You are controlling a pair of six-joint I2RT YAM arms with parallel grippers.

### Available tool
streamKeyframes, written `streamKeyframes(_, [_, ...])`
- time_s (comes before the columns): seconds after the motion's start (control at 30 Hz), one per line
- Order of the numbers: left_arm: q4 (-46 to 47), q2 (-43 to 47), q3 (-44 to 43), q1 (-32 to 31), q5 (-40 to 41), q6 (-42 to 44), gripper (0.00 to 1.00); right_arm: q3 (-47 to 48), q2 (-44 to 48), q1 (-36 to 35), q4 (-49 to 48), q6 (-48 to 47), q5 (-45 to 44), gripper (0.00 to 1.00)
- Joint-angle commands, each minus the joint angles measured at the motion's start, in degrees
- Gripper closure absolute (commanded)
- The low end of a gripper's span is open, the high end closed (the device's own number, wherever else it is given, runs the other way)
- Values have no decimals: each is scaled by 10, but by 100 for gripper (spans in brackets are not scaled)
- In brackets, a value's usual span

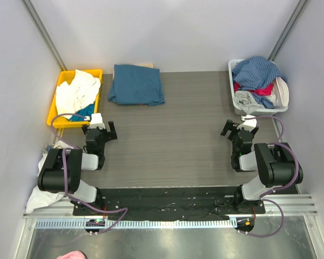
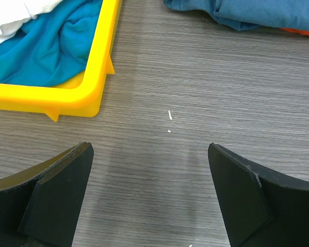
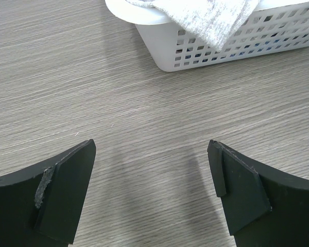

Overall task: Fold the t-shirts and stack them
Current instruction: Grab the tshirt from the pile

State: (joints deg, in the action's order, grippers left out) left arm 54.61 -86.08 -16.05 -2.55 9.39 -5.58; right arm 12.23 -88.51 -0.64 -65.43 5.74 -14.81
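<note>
Blue tee [image 1: 136, 84] folded far left-centre on table [image 1: 183, 135], white tee [image 1: 78, 91] in yellow tray [image 1: 63, 81] far left, clothes in white basket [image 1: 240, 105] far right, left gripper [image 1: 101, 131] and right gripper [image 1: 238, 128] jaws apart, empty.

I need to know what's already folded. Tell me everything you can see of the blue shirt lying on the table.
The blue shirt is a plain mid-blue soft fabric folded into a rough rectangle with some creases, lying flat at the far side of the table, just right of the yellow tray. A pale edge of something shows behind its far right corner, and the left wrist view shows a sliver of orange at its edge. No fingers touch it.
</note>
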Motion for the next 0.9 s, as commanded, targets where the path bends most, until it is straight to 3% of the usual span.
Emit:
streamKeyframes(0.0, [41,6,-15,2,-1,-1,0,11,5,-1,-26,-7,3,0])
streamKeyframes(0.13, [39,32,-12,2,26,-10,0,12,4,-1,-26,-6,2,0])
streamKeyframes(0.4, [-287,168,-154,0,149,-122,0,11,5,-1,-26,-7,3,0])
streamKeyframes(0.5, [-401,145,-263,0,188,-175,0,11,5,-1,-26,-6,2,0])
streamKeyframes(0.53, [-489,107,-301,1,193,-181,0,11,5,-1,-26,-7,3,0])
streamKeyframes(0.57, [-528,87,-389,1,192,-178,0,11,4,-1,-25,-7,3,0])
streamKeyframes(0.63, [-605,24,-464,3,174,-154,0,11,5,-1,-25,-7,3,0])
streamKeyframes(0.77, [-677,-45,-604,23,163,-125,0,10,5,-1,-27,-7,3,0])
streamKeyframes(0.87, [-706,-83,-650,48,170,-115,1,10,5,-1,-27,-7,2,0])
